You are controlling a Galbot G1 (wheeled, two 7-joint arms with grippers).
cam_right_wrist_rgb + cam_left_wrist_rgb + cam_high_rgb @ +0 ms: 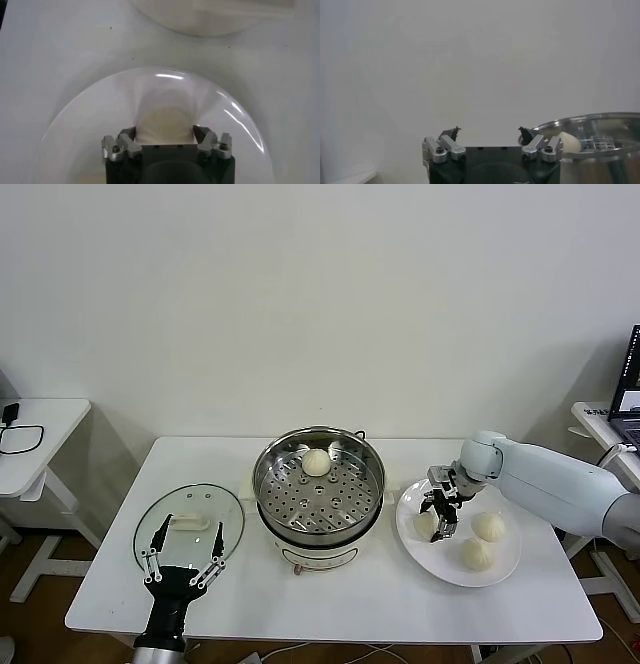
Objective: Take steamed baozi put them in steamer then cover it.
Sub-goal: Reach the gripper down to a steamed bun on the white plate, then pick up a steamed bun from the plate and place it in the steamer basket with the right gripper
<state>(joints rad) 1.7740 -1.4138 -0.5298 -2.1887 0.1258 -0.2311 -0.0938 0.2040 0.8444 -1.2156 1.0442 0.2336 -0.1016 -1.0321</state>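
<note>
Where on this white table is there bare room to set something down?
Free: the strip of white table in front of the steel steamer pot, between the clear glass lid and the white plate. The plate is crowded with three cream-white buns and the right gripper.

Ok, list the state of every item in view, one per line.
Shiny steel steamer: uncovered, one cream-white baozi on its tray.
Clear glass cover: flat on the table.
White plate: three buns.
Right gripper: fingers around the plate's leftmost bun.
Left gripper: open, high above the table.
</note>
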